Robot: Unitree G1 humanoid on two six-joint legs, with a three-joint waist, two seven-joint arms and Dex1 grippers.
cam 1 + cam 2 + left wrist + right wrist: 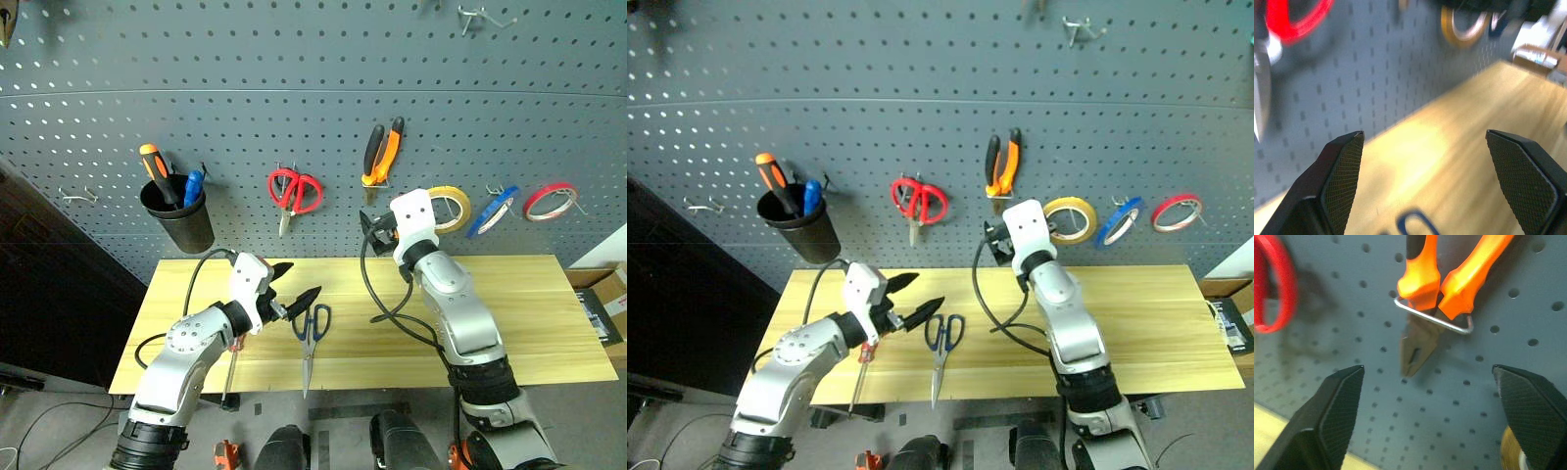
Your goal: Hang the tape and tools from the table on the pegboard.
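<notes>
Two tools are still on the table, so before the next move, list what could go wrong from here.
1. The pliers hang on a thin wire hook right in front of the open right gripper; a careless retreat could knock them off.
2. The blue-looped scissors lie close to the table front edge, blades toward it; the open left gripper might push them over.
3. The red-handled screwdriver lies partly under the left arm, hard to see.

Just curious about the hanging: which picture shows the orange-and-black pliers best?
The right wrist view: the pliers hang close-up, nose down, on a wire hook. Both eye views show them small on the pegboard.
</notes>
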